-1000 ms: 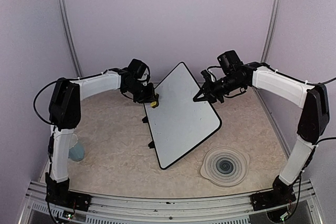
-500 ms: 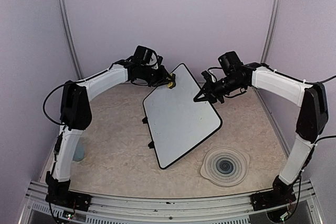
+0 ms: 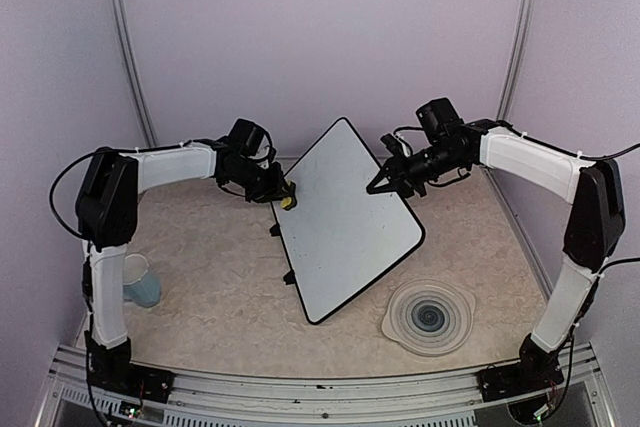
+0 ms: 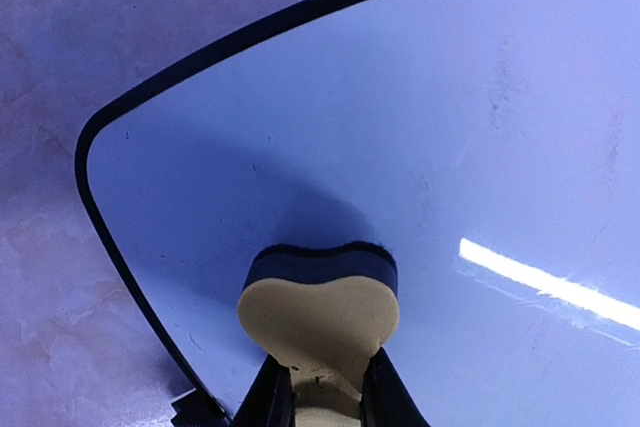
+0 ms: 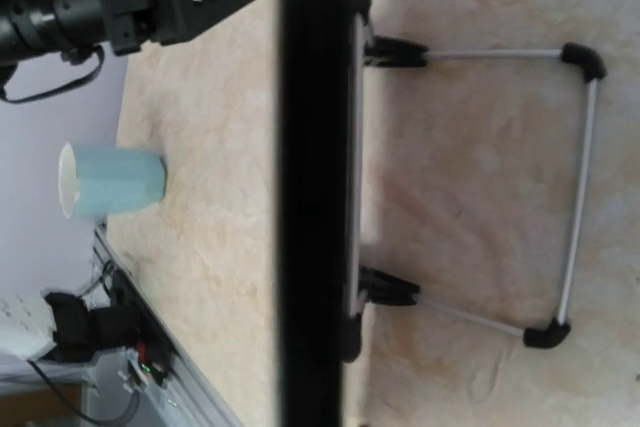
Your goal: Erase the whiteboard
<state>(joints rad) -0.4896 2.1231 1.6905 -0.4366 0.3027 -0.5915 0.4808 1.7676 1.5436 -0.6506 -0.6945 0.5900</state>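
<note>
Here, eraser just inside whiteboard's left edge, blank surface stretching rightward

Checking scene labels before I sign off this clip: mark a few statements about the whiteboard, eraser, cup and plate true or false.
1. The left end effector holds an eraser, dark felt toward the whiteboard. True.
2. The whiteboard lies flat. False: it leans tilted on a wire stand.
3. A blue cup stands near the left arm. True.
4. The ringed plate rests on the whiteboard. False: it sits on the table, beside the board.
</note>
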